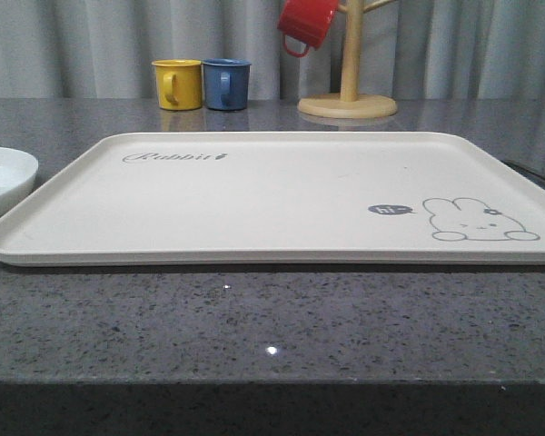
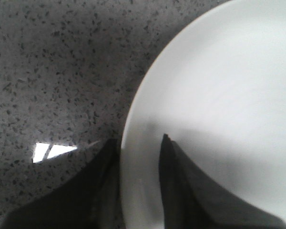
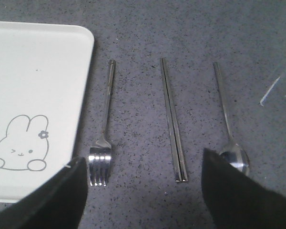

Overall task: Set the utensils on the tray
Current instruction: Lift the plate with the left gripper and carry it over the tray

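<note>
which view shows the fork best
The right wrist view: the fork lies whole on the counter beside the tray, tines toward the open right gripper, with the chopsticks and spoon alongside. The front view looks over the tray, and the left wrist view looks down on the plate.

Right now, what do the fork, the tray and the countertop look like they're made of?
Fork: polished metal, probably steel; it is silver and reflective. Tray: matte cream plastic or melamine, judging by its moulded rim. Countertop: glossy speckled grey stone or composite, showing light glints.
</note>
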{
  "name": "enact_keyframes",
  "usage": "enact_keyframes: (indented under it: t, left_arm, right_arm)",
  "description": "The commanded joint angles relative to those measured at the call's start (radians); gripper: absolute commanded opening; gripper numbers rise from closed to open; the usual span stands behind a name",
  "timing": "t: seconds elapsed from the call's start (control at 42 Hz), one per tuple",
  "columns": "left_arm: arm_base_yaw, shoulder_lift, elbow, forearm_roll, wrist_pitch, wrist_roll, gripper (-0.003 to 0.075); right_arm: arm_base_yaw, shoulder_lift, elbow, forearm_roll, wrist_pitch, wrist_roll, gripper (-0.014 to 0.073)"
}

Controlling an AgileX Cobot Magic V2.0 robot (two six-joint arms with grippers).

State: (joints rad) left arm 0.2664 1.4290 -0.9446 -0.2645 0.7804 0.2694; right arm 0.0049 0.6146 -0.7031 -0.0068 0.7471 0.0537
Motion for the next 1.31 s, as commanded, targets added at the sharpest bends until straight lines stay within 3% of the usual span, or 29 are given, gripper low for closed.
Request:
enact_keyframes:
  t: [0.0, 0.143, 0.619, 0.88, 1.285]
  left_arm:
    - [0.000, -0.024, -0.024, -0.027, -0.018, 0.000, 0.0059]
    - [0.000, -0.032, -0.024, -0.027, -0.001, 0.017, -0.0020]
    - [-0.028, -0.209, -0.167, -0.071, 0.082, 0.019, -0.0020]
    - [-0.150, -0.219, -0.199, -0.269, 0.033, 0.019, -0.0020]
    - [-0.424, -0.115, -0.199, -0.302, -0.064, 0.019, -0.0020]
  right_arm:
    - [-0.006, 0.006, -0.033, -0.013, -0.062, -0.007, 0.0529]
    - [-0.006, 0.006, -0.033, -0.013, -0.062, -0.007, 0.0529]
    - [-0.006, 0.006, -0.033, -0.013, -0.062, -0.007, 0.0529]
    - [-0.006, 0.006, -0.033, -0.013, -0.062, -0.007, 0.0529]
    - [-0.006, 0.006, -0.033, -0.013, -0.062, -0.007, 0.0529]
